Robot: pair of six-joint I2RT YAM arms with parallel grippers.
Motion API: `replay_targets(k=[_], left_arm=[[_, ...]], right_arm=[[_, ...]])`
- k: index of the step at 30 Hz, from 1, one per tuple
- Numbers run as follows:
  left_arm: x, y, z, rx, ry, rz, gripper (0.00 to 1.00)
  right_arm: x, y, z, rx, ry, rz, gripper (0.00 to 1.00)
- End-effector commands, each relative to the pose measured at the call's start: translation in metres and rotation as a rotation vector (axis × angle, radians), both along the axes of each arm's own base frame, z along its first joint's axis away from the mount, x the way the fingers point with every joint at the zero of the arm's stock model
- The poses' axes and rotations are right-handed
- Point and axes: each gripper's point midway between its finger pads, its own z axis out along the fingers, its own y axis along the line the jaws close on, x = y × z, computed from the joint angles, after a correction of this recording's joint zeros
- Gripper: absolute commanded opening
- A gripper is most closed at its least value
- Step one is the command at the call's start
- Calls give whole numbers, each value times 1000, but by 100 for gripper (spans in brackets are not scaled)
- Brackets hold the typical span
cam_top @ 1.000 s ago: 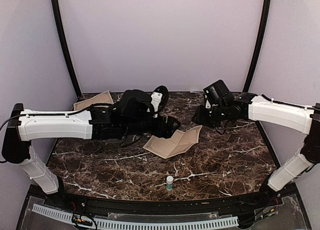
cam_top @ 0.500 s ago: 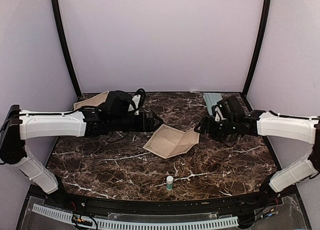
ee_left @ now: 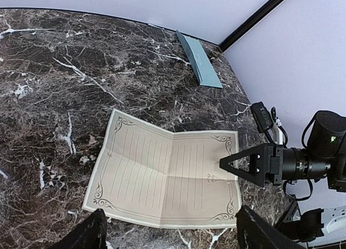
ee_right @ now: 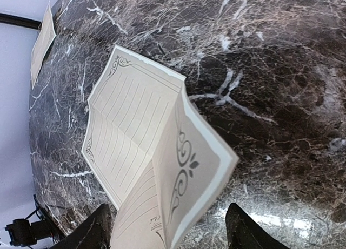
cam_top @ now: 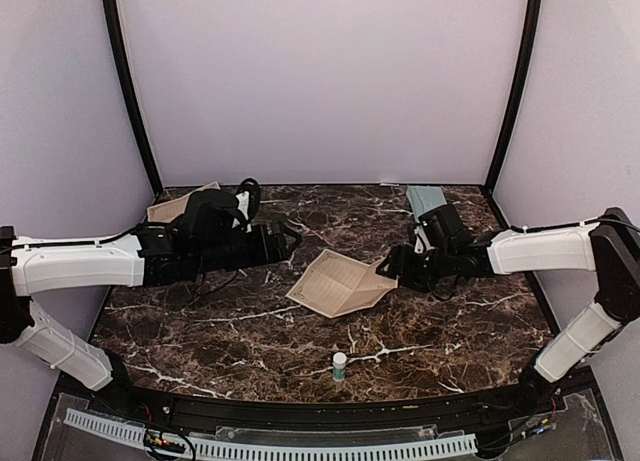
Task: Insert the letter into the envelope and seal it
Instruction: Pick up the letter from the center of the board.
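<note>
Bkgd: pale lilac back wall [cam_top: 320, 81], side walls [cam_top: 60, 131] same; 2 black curved poles [cam_top: 125, 81] at rear corners; dark brown marble tbl [cam_top: 450, 331] w/ white veins; even, soft light

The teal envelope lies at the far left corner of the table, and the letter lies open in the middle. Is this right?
Not quite: the envelope lies at the far right corner, as the top external view shows. The letter does lie open in the middle.

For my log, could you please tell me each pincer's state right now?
Left pincer: open, holding nothing.
Right pincer: open; the raised edge of the tan creased lined paper sheet sits between its fingers, unclamped.
</note>
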Motion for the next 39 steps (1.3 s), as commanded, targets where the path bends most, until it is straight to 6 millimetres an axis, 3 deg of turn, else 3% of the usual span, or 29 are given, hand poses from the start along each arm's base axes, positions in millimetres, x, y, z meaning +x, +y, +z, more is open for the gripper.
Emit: replay_targets(k=[1, 8, 15, 19, 24, 30, 39], left_arm=[[-1, 8, 3, -14, -4, 34, 81], [-3, -1, 5, -51, 7, 3, 81], [-2, -12, 20, -58, -9, -44, 81], [-6, -17, 36, -94, -31, -82, 80], [-3, -14, 55, -102, -59, -89, 83], [-7, -17, 79, -206, -46, -181, 83], [-22, -5, 125, -277, -135, -291, 85]], right_arm=[[5, 15, 3, 74, -20, 37, 64], [8, 19, -2, 74, -22, 45, 36], [11, 19, -2, 58, -32, 51, 1], [15, 18, 9, 52, -61, 48, 0], [22, 20, 43, 58, -152, 72, 0], [21, 30, 119, 137, -357, 172, 0], [-24, 38, 230, 281, -626, 420, 0]])
